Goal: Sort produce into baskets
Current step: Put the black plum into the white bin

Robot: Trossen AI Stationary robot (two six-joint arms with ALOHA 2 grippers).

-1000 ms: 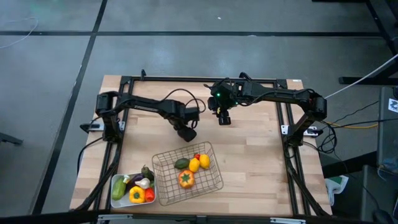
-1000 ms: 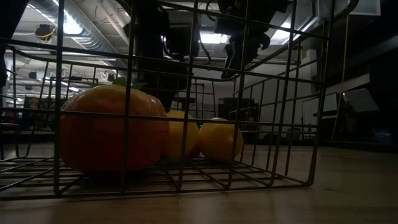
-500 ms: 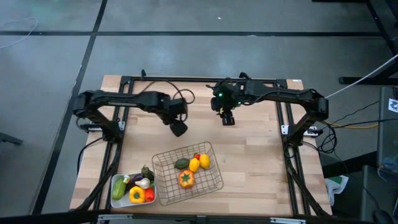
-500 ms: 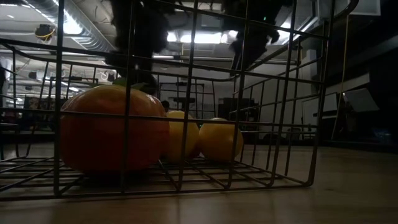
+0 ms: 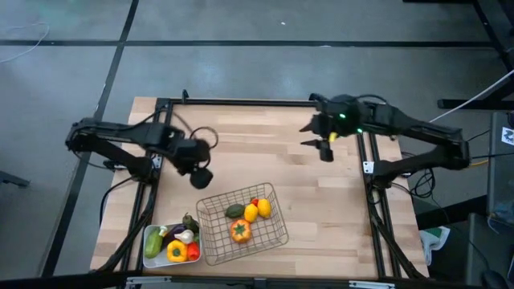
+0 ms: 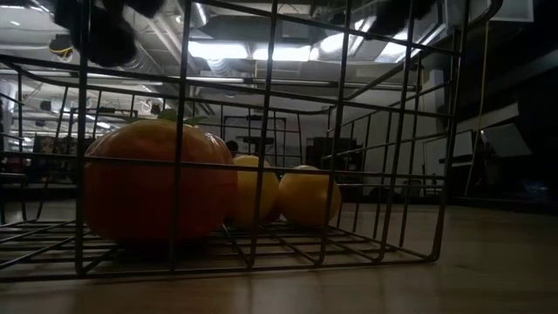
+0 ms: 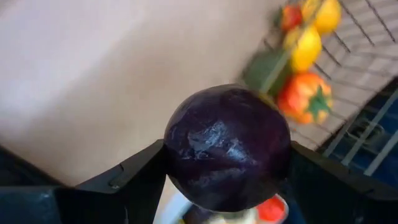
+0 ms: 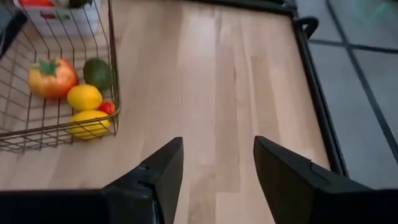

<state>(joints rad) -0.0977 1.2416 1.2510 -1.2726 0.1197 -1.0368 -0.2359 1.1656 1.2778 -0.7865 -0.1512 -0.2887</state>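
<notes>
Your left gripper [image 5: 201, 175], clamped on the purple onion [image 7: 227, 147], has swung toward the white tray [image 5: 150, 250]; your right gripper [image 8: 214, 168], open and empty, has retreated.

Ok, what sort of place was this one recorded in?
Probably a robotics lab or workshop rather than a kitchen: a wooden table in a black metal frame stands on a bare grey floor, and the low view shows exposed ceiling ducts and strip lights.
</notes>
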